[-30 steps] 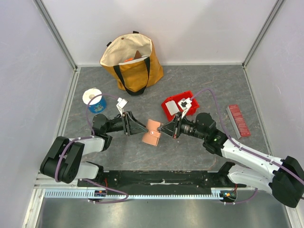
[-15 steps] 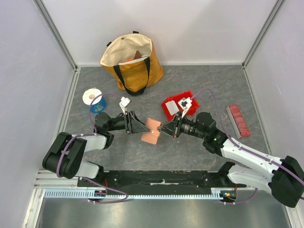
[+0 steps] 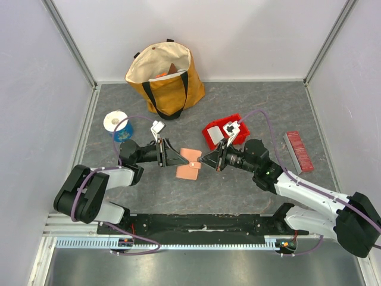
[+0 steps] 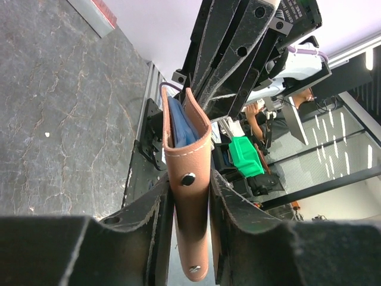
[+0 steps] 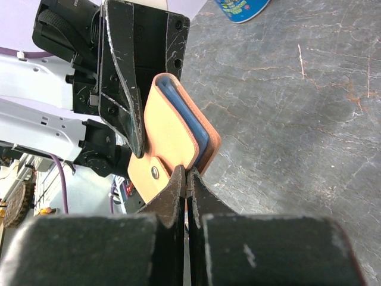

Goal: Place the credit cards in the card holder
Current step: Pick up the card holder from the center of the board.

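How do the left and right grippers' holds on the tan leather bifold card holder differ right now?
The left gripper has its jaws part-way apart, while the right gripper is fully shut. The left gripper spans the whole folded thickness of the tan leather card holder, while the right gripper pinches only one thin edge. Both grip the same holder, which has a dark blue card tucked inside.
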Motion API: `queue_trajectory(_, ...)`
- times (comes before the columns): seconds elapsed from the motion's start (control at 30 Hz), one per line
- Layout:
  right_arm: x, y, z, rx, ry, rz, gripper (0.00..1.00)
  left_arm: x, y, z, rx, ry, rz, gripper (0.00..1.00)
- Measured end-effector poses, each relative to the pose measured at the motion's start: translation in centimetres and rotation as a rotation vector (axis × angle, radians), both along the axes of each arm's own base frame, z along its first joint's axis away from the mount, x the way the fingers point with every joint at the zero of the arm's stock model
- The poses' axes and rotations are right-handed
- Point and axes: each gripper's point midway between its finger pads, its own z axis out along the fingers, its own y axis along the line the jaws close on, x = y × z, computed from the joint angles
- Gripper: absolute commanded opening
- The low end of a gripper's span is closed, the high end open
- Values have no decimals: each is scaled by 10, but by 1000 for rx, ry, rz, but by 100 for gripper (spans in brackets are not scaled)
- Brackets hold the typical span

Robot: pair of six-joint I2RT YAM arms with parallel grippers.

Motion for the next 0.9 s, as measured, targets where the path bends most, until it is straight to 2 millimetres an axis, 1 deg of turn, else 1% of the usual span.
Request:
queue_trajectory(0.1, 1, -2, -3, -12, 1, -9, 0, 2, -1, -4, 6, 17, 1, 7)
queue_trajectory(0.13, 1, -3, -4, -18, 2, -11, 0, 3, -1, -7, 10, 25, 1, 2)
queue_trajectory(0.2, 0, -5, -8, -36, 1, -9, 6, 4, -2, -12, 21, 26, 0, 2)
queue_trajectory(0.23, -1, -6, -10, -47, 4, -9, 11, 4, -3, -15, 29, 20, -3, 2)
queue_trajectory(0.3, -2, -10, -17, -77, 9, -14, 28, 7, -6, -22, 68, 23, -7, 2)
queue_trajectory(0.4, -1, -20, -28, -140, 15, -49, 41, 12, -11, -37, 156, 28, 4, 2)
queue_trajectory(0.53, 0, -34, -45, -228, 25, -89, 42, 19, -16, -56, 280, 34, 16, 2)
queue_trajectory(0.63, -1, -42, -57, -286, 42, -103, 43, 17, -19, -81, 368, 79, -14, 2)
queue_trajectory(0.7, -3, -46, -65, -318, 55, -102, 43, 11, -22, -106, 446, 135, -48, 2)
queue_trajectory(0.8, -6, -48, -70, -341, 61, -92, 51, -5, -26, -137, 554, 214, -115, 2)
queue_trajectory(0.83, -7, -48, -72, -346, 63, -85, 52, -10, -27, -146, 588, 228, -134, 2)
queue_trajectory(0.9, -10, -47, -75, -350, 68, -63, 53, -19, -30, -154, 625, 243, -176, 2)
